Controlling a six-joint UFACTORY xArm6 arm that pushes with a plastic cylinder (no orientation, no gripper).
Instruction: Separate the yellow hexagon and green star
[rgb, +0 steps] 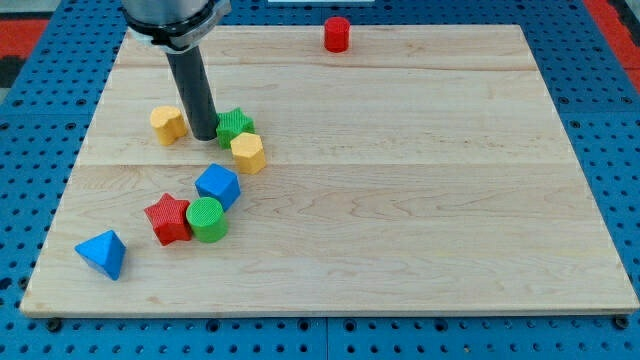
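Here our tip (203, 135) touches the green star (235, 125) from the view's left; the yellow hexagon (248, 153) sits against the star. We carry no fingers.

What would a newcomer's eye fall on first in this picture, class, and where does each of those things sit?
First comes the dark rod coming down at the view's upper left, my tip set between a yellow block and the green star, close against the star. The yellow hexagon touches the star just below it. Next, the lone red cylinder at the board's top edge stands far from the others.
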